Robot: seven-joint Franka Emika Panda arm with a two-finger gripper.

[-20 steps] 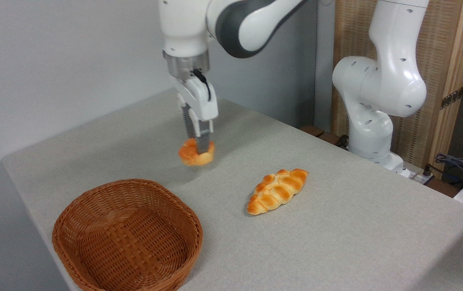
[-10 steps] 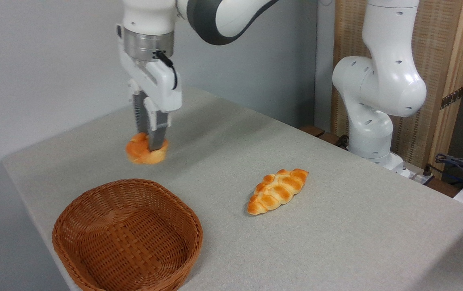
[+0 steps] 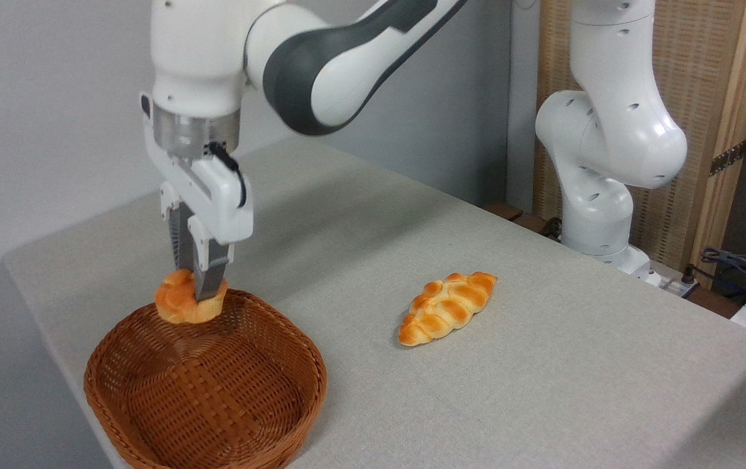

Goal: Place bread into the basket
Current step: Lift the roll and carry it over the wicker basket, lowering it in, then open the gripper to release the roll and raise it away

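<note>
Bread (image 3: 181,305): small round orange-golden bun, knobbly top, hanging in the air at the basket's far rim — over the rim edge or just inside it, cannot tell which.
Gripper (image 3: 204,294): pointing down at a slight tilt, fingers clamped on the bun's top; the near finger (image 3: 209,280) shows dark against the crust, the other is mostly hidden behind it.
Basket (image 3: 151,417): shallow reddish-brown wicker, rounded-square, nothing in it, sits at the table's near-left corner.
Table (image 3: 542,365): grey cloth-like surface, flat.
Braided loaf (image 3: 446,307): longer golden loaf lying on the table, well apart from the basket to the right — not the one being carried.
Arm base (image 3: 607,163): white, standing at the table's far right side.
Handling guess: bun looks light and probably soft or foam-like; the fingers seem to bite in a little, so it likely squashes rather than slips. Ribbed sides and bumpy top give grip. Not fragile-looking.
Where to hold: across the top, as now, pinching the middle of the knob; a grip low on the sides would also work.
Stage: carry nearly done, release not yet made.
Next, likely: shift further over the basket's middle, lower a bit, let go.
Risk: dropping now could land it on the rim and roll it out.
</note>
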